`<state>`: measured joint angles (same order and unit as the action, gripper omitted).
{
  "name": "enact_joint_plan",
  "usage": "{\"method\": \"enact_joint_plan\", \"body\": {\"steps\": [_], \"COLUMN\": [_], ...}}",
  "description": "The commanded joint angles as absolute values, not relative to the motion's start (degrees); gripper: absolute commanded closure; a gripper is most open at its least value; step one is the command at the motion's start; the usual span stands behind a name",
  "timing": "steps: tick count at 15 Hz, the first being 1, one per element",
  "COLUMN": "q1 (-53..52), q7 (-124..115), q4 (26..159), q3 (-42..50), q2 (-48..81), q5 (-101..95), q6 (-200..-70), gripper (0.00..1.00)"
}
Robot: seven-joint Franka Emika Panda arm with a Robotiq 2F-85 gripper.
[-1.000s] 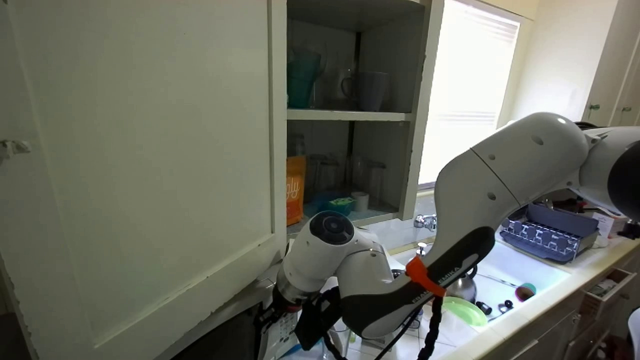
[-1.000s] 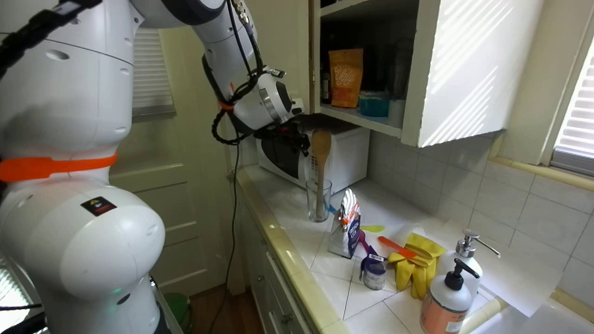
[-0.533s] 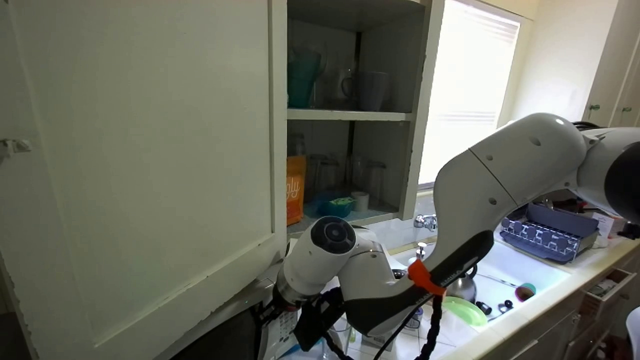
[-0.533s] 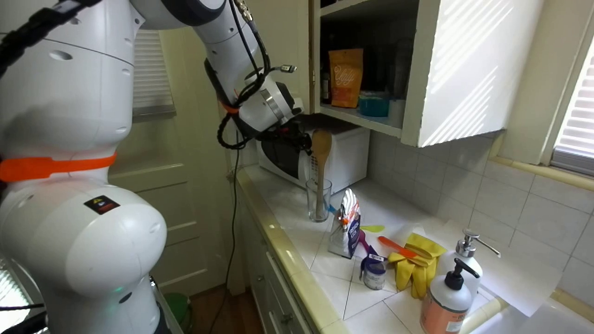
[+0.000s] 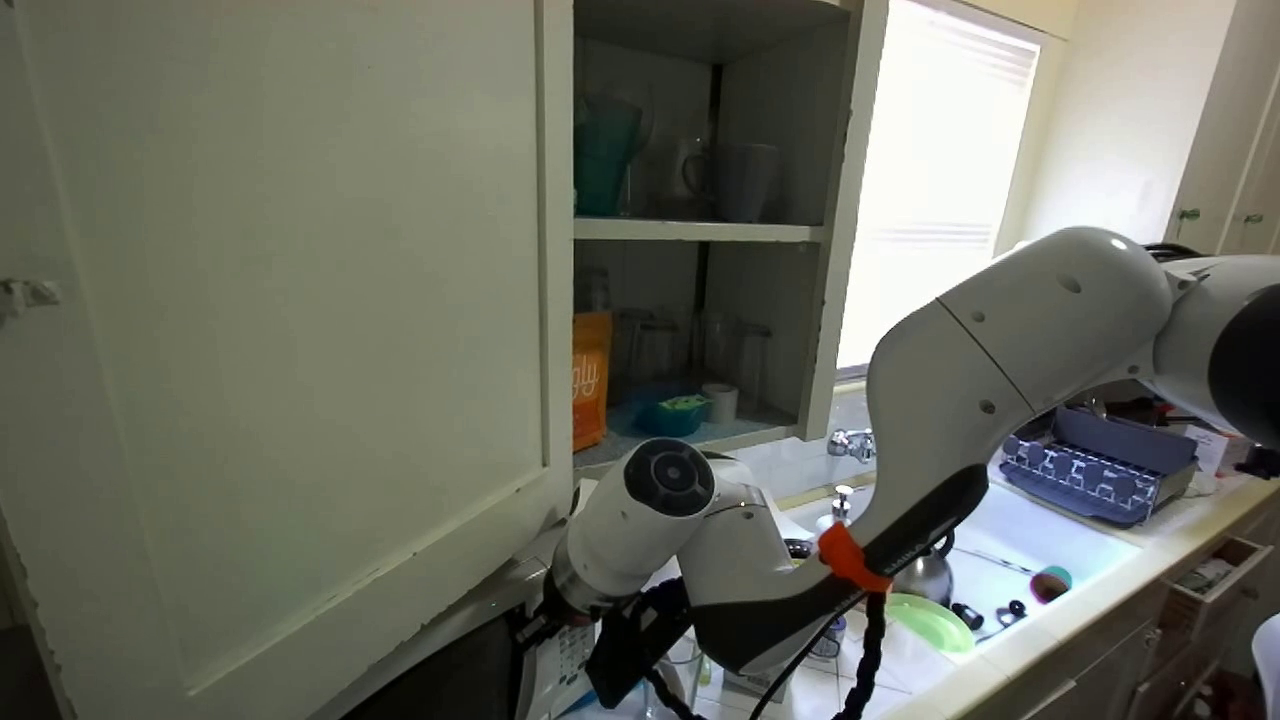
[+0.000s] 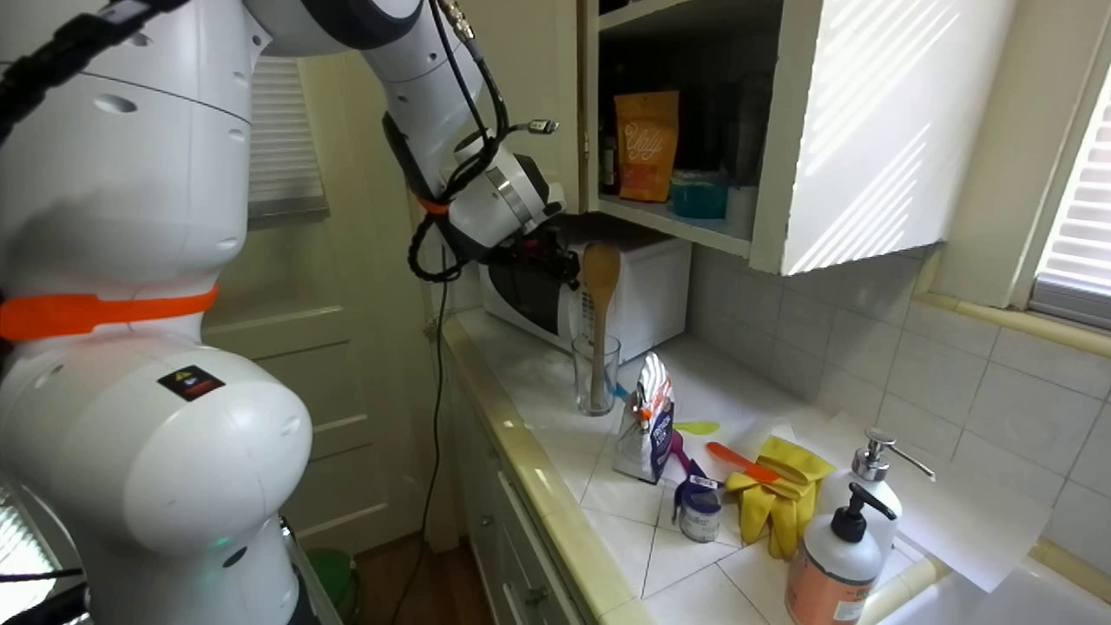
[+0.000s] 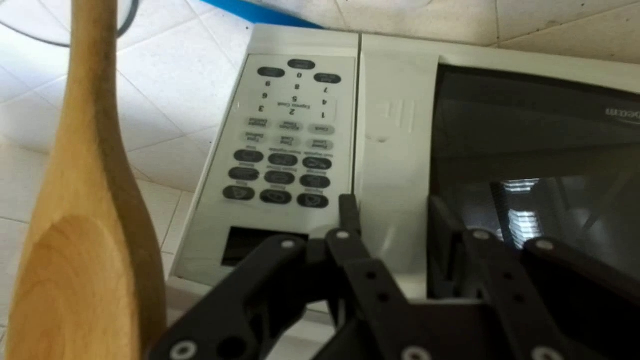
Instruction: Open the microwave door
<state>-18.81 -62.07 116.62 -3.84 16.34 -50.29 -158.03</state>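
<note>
The microwave door (image 7: 395, 115) shows in the wrist view as a pale vertical strip beside a dark glass window. It sits level with the keypad panel (image 7: 295, 145) with only a thin seam between them. Its dark window also shows in both exterior views (image 5: 440, 675) (image 6: 525, 299). My gripper (image 7: 392, 202) has its black fingers partly closed, one on each side of the pale strip. They look drawn in against its edges. In both exterior views the gripper (image 5: 535, 630) (image 6: 568, 271) is at the microwave's front; the exact contact is too small to see.
A wooden spoon (image 7: 90, 260) in a glass (image 6: 581, 382) stands close beside the gripper. The cupboard door (image 5: 300, 350) and open cupboard (image 6: 729, 234) hang near the wrist. A foil bag (image 6: 647, 425), yellow gloves (image 6: 785, 495) and soap bottles (image 6: 838, 564) stand along the counter.
The wrist and forearm have dropped slightly and shifted a little over the last second, with almost no motion in the last half second. The microwave door has not visibly moved.
</note>
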Motion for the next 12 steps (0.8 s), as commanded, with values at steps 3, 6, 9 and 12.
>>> {"method": "enact_joint_plan", "body": {"steps": [3, 6, 9, 12], "q1": [-16.3, -13.7, -10.9, -12.9], "q7": [-56.3, -48.5, -40.6, -33.2], "q4": [118.3, 119.5, 120.0, 120.1], "q3": [-8.1, -11.9, -15.5, -13.3], "q2": [16.9, 16.2, 15.7, 15.1], "q5": [-39.6, -29.1, -20.7, -13.0], "q6": [-161.4, -159.8, -157.6, -157.0], "gripper": [0.88, 0.88, 0.88, 0.88]}}
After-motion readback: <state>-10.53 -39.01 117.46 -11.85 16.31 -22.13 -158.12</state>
